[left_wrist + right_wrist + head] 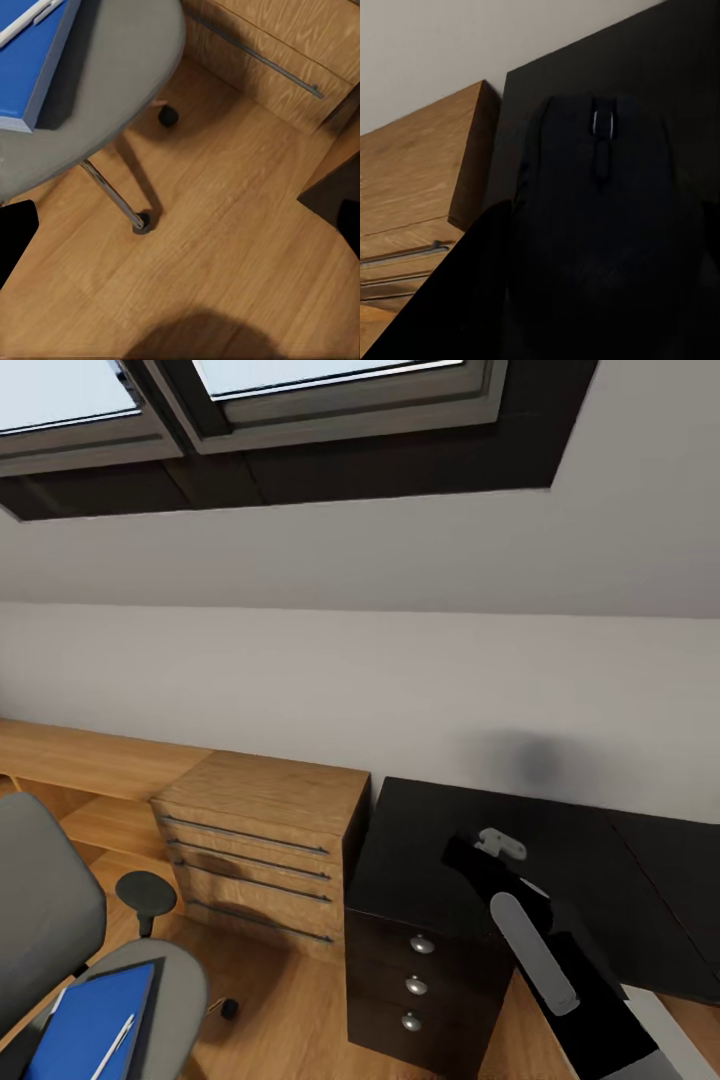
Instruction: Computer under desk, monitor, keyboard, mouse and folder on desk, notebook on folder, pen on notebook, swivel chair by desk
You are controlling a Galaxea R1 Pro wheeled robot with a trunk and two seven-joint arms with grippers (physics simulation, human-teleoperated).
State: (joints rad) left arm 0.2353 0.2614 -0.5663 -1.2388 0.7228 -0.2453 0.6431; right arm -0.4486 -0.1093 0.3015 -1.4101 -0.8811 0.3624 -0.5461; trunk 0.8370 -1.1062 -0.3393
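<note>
Head view: the right gripper [500, 847] hangs over the black desk [420, 840], nearer to it than the left arm; one chair [60, 950] holds one blue folder [90, 1025] with one pen [112, 1046].

Left wrist view: folder [30, 60] sits on the chair seat [112, 90]; that gripper's state cannot be told.

Right wrist view: one mouse [600, 225], long axis pointing away, apparently clasped just above the desk [660, 60].
</note>
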